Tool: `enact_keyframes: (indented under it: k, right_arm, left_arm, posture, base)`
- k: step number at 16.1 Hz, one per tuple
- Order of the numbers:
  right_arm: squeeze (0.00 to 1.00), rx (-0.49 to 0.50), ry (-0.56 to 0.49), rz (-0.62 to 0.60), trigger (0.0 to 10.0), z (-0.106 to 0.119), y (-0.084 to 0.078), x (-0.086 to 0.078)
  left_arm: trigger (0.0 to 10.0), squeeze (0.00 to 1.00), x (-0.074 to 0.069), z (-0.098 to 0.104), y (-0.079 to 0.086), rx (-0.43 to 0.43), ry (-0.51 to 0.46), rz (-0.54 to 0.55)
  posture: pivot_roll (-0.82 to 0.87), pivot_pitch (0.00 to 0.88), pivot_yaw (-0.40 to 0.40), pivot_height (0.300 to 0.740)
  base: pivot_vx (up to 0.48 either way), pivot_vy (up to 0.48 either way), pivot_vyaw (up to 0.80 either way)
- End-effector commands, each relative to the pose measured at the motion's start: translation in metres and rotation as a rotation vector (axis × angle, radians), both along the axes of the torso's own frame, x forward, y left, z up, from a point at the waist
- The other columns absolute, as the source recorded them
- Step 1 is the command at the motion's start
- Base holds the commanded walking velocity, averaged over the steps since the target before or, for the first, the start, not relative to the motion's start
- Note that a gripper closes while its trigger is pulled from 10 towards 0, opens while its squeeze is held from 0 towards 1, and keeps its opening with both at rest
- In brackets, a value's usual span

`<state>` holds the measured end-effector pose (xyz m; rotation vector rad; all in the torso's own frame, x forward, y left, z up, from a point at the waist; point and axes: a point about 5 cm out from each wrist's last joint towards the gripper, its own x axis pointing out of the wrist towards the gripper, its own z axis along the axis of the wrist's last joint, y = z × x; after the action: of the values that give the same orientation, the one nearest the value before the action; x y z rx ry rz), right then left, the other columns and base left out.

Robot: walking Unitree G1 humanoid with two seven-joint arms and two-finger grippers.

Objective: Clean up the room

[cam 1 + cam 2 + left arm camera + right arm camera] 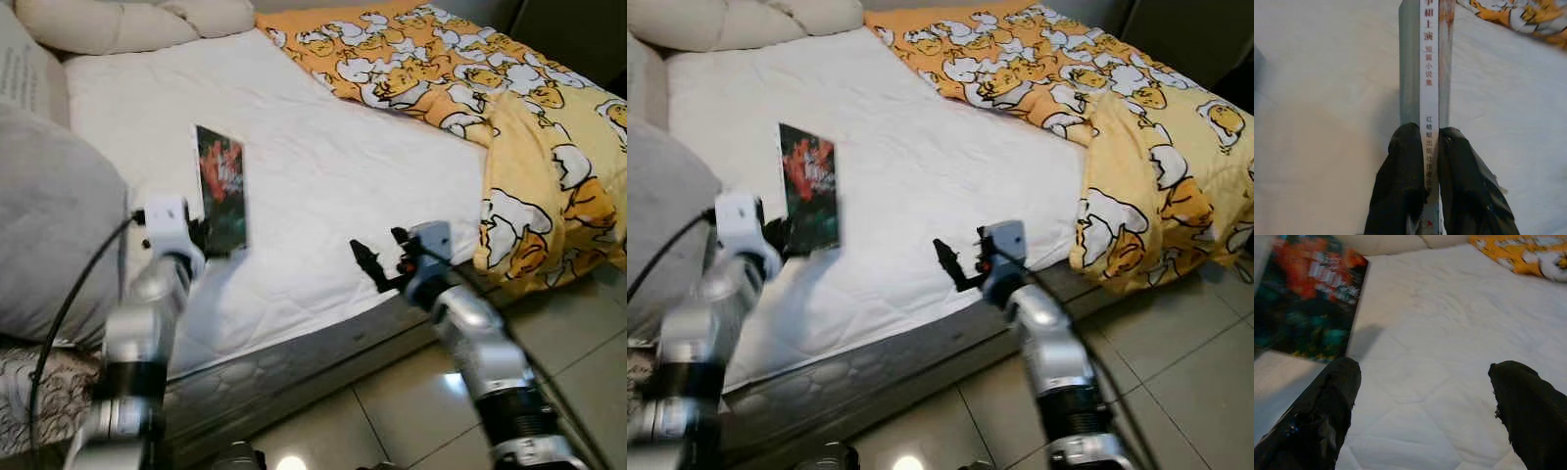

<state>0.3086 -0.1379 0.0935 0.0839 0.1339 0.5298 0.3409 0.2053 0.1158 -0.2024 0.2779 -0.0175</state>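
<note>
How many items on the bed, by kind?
Books: 1, the book, held upright in the left gripper
Pillows: 4, cream and grey pillows
Duvets: 1, yellow duvet
Total: 6

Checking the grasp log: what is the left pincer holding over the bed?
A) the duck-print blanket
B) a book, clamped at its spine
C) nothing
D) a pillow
B: the left pincer has a black finger on each side of the book, held upright above the white mattress.
</note>
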Motion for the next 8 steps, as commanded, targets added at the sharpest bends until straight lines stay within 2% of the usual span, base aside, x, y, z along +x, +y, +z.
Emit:
enact_keyframes:
  k: [1,3,4,6,8]
  right_arm:
    - [0.0,0.009,-0.023,0.027,10.0,0.01,-0.003,0.002]
    - [0.0,-0.026,-0.027,0.089,10.0,0.016,-0.012,-0.001]
    - [0.0,-0.015,0.007,0.153,10.0,0.018,-0.016,-0.007]
    - [0.0,-0.059,0.003,0.267,10.0,0.03,-0.023,-0.02]
    - [0.0,-0.068,0.021,0.339,10.0,0.036,-0.025,-0.029]
  left_arm:
    - [10.0,0.0,0.007,0.01,-0.001,-0.046,-0.03,-0.026]
    - [10.0,0.0,0.021,0.011,0.003,-0.116,0.02,-0.033]
    - [10.0,0.0,0.026,0.009,0.004,-0.181,0.05,-0.043]
    - [10.0,0.0,0.028,-0.006,0.003,-0.251,0.154,-0.073]
    - [10.0,0.0,0.026,-0.014,0.004,-0.246,0.194,-0.056]
  posture:
    - [-0.03,0.0,-0.014,0.74]
    - [-0.06,0.0,-0.005,0.74]
    - [-0.09,0.0,0.002,0.74]
    - [-0.13,0.019,0.007,0.74]
    - [-0.17,0.047,0.013,0.74]
  base:
    - [0.0,0.0,0.0]
    - [0.0,0.0,0.0]
    - [0.0,0.0,0.0]
    - [0.0,0.0,0.0]
    - [0.0,0.0,0.0]
